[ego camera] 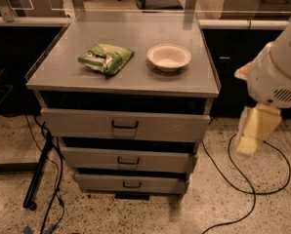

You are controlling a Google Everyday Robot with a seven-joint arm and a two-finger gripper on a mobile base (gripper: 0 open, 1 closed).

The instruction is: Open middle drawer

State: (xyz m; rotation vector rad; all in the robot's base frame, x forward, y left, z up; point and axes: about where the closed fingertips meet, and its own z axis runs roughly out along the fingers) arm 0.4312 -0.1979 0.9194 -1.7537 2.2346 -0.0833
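Floor: speckled stone floor (18, 208), with dark counters running along the back.
Gripper: pale gripper (255, 130) at the right edge of the frame, hanging under the white arm (277, 77). It is well off to the side of the cabinet and touches nothing. It is released, not clenched.
Cable: black cable (255, 193) looped on the floor below the gripper.
Middle drawer: the middle drawer (128, 160) sits low in the centre of the frame, between the top drawer (126, 125) and the bottom drawer (131, 183). A dark gap shows above its front.
Handle: small black handle (128, 161) at its centre.
Cabinet top: grey cabinet top (121, 33), with a green bag (106, 57) on the left and a white bowl (169, 56) on the right, apart.
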